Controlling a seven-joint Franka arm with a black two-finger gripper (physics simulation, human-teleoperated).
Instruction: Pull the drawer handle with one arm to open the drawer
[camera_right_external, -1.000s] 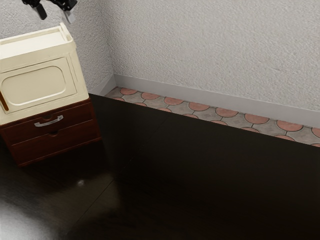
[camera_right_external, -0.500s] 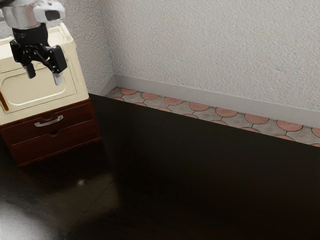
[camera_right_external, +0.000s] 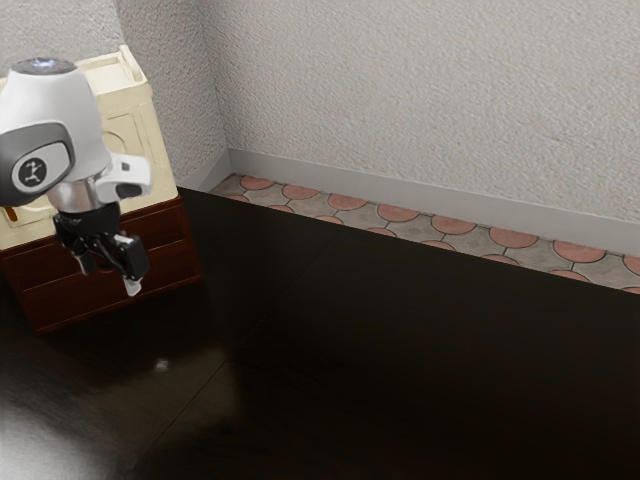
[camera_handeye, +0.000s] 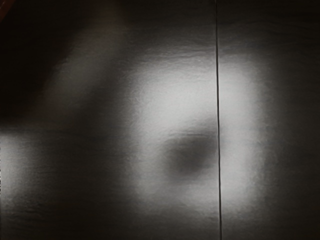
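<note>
Behind the tool (camera_right_external: 110, 280) in exterior view, the drawer (camera_right_external: 162, 227)

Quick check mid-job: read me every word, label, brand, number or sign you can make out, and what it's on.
No words or numbers can be read.
Round emblem with a pale figure, on the arm: any lettering is too small to read.
Cream cabinet, drawer unit, table: none visible.

Glossy black table (camera_right_external: 400, 360) beneath drawer unit (camera_right_external: 172, 264).
</note>
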